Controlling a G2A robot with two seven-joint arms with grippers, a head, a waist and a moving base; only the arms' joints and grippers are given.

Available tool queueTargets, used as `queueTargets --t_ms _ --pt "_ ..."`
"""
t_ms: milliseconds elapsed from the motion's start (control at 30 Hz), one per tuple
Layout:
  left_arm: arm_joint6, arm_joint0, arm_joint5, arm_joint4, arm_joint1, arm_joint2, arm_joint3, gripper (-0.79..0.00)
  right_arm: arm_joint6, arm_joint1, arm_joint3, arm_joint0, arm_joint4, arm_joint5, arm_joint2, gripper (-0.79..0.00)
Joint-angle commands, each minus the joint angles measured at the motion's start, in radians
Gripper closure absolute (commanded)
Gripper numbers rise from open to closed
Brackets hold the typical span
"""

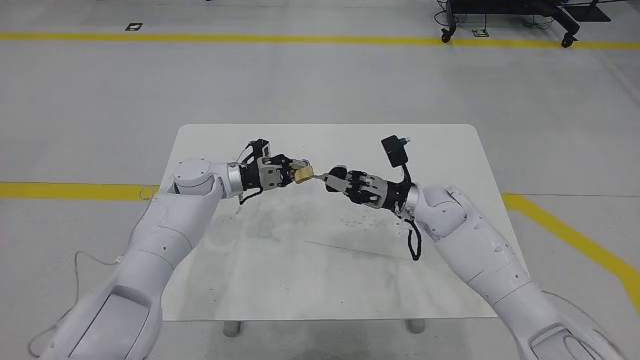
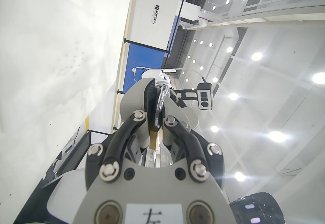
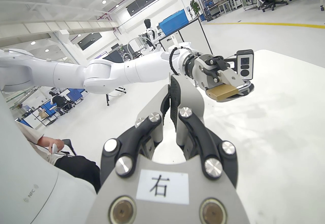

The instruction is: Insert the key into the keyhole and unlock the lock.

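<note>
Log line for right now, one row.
left pincer shut on padlock | right pincer shut on key | key meets padlock, insertion unclear

The lock [image 3: 223, 93] is brass-gold and its shackle [image 3: 245, 85] silver. The key [image 2: 159, 104] is silver and the table [image 1: 330, 270] white. The left pincer [image 1: 292, 172] and right pincer [image 1: 331, 179] are grey with black links.

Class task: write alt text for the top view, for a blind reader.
Above a white table, the left end effector holds a brass padlock while the right end effector holds a key close to it.
</note>
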Motion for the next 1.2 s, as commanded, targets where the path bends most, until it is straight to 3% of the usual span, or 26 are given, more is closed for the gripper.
queueTargets --t_ms 0,833,1033,1167 --pt "0.000 0.000 0.000 0.001 0.000 0.000 0.000 0.000 0.000 0.000 0.001 0.001 0.001 0.000 -0.001 0.000" --pt "0.000 0.000 0.000 0.001 0.000 0.000 0.000 0.000 -0.003 0.000 -0.002 0.000 -0.003 0.005 0.001 0.000" --pt "0.138 0.025 0.156 -0.018 -0.007 0.001 -0.085 0.000 -0.070 0.019 -0.108 -0.040 -0.318 0.034 0.089 0.000" --pt "0.222 0.021 0.260 -0.042 -0.010 -0.012 -0.085 0.000 -0.164 0.026 -0.218 -0.100 -0.616 0.161 0.132 0.000"
